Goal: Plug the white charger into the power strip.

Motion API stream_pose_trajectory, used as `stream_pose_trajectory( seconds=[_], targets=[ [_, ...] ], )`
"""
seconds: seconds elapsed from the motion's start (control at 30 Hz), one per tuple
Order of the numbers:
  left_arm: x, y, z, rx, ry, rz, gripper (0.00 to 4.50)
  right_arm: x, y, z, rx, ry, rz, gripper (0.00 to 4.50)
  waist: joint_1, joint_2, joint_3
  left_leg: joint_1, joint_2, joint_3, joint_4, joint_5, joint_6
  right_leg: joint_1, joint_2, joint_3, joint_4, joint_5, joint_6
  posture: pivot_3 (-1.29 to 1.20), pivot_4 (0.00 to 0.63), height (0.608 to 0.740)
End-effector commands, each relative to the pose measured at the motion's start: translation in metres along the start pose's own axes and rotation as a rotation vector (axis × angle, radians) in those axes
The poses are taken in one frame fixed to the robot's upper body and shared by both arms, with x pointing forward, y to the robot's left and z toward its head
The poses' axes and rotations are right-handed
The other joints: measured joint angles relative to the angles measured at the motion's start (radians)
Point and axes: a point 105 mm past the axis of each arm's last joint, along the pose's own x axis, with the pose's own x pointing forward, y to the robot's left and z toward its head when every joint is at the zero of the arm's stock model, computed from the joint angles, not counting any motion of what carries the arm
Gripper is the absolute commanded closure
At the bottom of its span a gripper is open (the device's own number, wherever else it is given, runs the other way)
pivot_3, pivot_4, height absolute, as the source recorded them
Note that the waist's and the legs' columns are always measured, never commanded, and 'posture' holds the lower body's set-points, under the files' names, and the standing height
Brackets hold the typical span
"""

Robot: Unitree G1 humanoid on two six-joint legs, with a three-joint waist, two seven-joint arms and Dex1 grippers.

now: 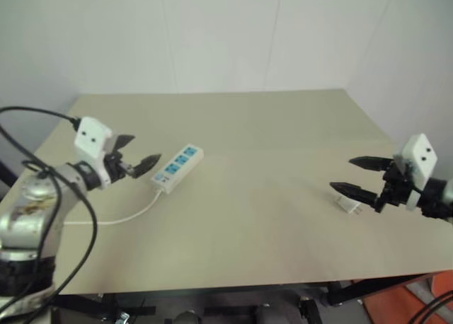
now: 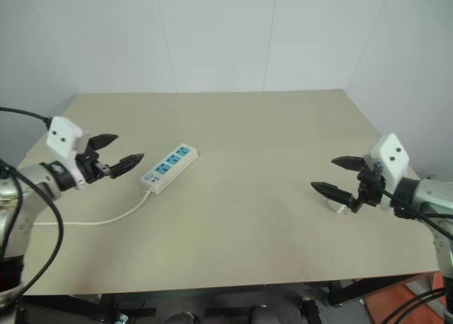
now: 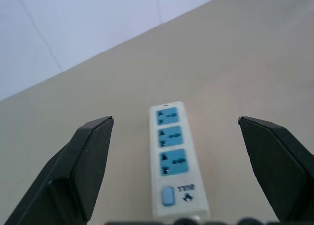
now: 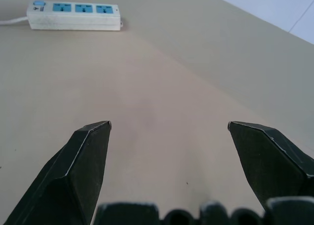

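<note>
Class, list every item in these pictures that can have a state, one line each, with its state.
power strip: flat on the table, all three sockets empty, cord attached.
white charger: lying on the table, unplugged, not gripped.
left end effector: open, holding nothing.
right end effector: open, holding nothing, above the charger.

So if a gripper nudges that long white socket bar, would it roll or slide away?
The power strip probably slides rather than rolls: it lies flat and boxy on the smooth table. It looks like light plastic, so it may skid or pivot. Its thin cord lies slack, hardly anchoring it.
</note>
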Motion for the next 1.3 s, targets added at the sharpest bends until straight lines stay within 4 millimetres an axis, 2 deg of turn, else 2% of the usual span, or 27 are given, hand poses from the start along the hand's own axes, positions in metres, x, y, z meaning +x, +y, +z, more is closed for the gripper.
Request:
stream_pose_trajectory(
  seconds=[0.03,0.13,0.23,0.33,0.6,0.77,1.07,1.3],
  targets=[
    [0.012,0.002,-0.013,0.003,0.042,0.097,0.04,0.010,-0.001,0.019,-0.050,-0.057,0.008,0.00,-0.002,0.000,0.000,0.000,0.000,0.000,0.000,0.000,0.000,0.000,0.000,0.000,0.000,0.001,-0.001,0.00,0.150,0.740],
    [0.027,-0.011,-0.037,-0.034,0.083,0.073,0.04,0.022,0.001,0.030,-0.076,-0.095,0.049,0.00,-0.001,0.000,0.000,0.001,0.000,0.000,0.000,0.000,0.000,0.001,0.000,0.000,0.001,0.001,-0.001,0.00,0.150,0.740],
    [0.036,-0.015,-0.051,-0.068,0.097,0.064,0.04,0.029,0.002,0.036,-0.085,-0.113,0.078,0.00,0.001,0.000,0.000,0.000,0.000,0.000,0.000,0.000,0.000,0.000,0.000,0.000,0.001,0.001,-0.001,0.00,0.150,0.740],
    [0.044,-0.016,-0.064,-0.068,0.112,0.061,0.04,0.032,0.003,0.038,-0.094,-0.119,0.106,0.00,0.003,0.000,0.000,-0.001,0.000,0.000,0.000,0.000,0.000,0.000,0.000,0.000,0.000,0.004,-0.007,0.00,0.150,0.740],
    [0.061,-0.023,-0.088,-0.086,0.124,0.038,0.04,0.035,0.006,0.045,-0.084,-0.154,0.144,0.00,0.005,0.000,0.000,-0.001,-0.001,0.000,0.000,0.000,0.000,0.000,0.000,0.000,0.000,0.005,-0.007,0.00,0.150,0.740],
    [0.065,-0.028,-0.106,-0.100,0.159,0.027,0.04,0.035,0.007,0.047,-0.076,-0.164,0.149,0.00,0.005,0.000,0.000,0.000,-0.001,0.000,0.000,0.000,0.000,0.000,0.000,0.000,0.001,0.005,-0.008,0.00,0.150,0.740],
    [0.069,-0.029,-0.122,-0.120,0.175,0.016,0.04,0.035,0.009,0.049,-0.073,-0.175,0.154,0.00,0.007,0.000,0.000,0.000,-0.001,-0.001,0.001,0.000,0.000,0.001,-0.001,0.000,0.001,0.005,-0.007,0.00,0.150,0.740],
    [0.063,-0.041,-0.142,-0.131,0.195,-0.068,0.04,0.036,0.012,0.052,-0.077,-0.184,0.158,0.00,0.008,0.001,-0.001,0.002,-0.001,0.000,0.001,0.000,0.000,0.002,-0.001,0.000,0.001,0.005,-0.007,0.00,0.150,0.740]
  ],
)
